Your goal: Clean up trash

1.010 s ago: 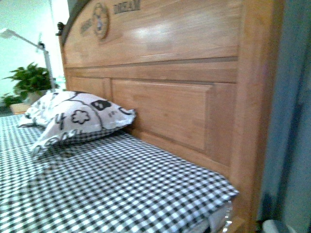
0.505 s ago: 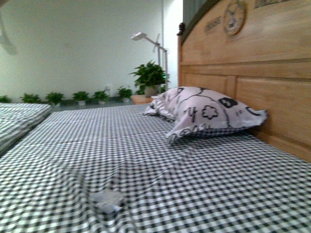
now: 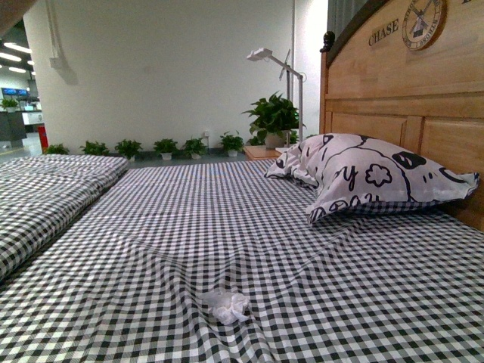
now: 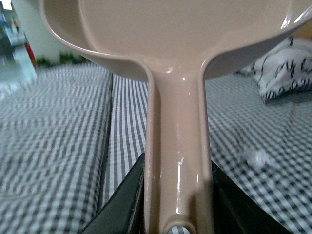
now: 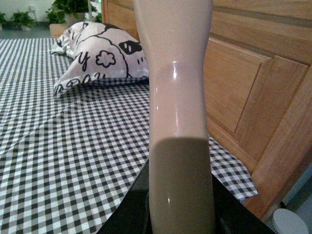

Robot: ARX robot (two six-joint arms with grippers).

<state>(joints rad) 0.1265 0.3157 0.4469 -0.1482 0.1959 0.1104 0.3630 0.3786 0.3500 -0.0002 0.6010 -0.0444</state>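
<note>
The trash (image 3: pixel 226 305), a small crumpled white paper wad, lies on the black-and-white checked bedsheet (image 3: pixel 189 227) near the front of the bed. It also shows blurred in the left wrist view (image 4: pixel 257 157), beside and past the dustpan's handle. My left gripper (image 4: pixel 178 204) is shut on the handle of the beige dustpan (image 4: pixel 180 44), held above the bed. My right gripper (image 5: pixel 180 209) is shut on the beige brush handle (image 5: pixel 176 97), near the headboard side of the bed. Neither arm shows in the front view.
A printed pillow (image 3: pixel 378 178) lies against the wooden headboard (image 3: pixel 408 83) on the right. A folded checked quilt (image 3: pixel 45 197) lies to the left on the same bed. Potted plants (image 3: pixel 272 121) and a white lamp (image 3: pixel 276 64) stand beyond the bed.
The front view has swung left, from the headboard and pillow to the open bed. The paper wad has come into view and now sits nearer the middle bottom.
</note>
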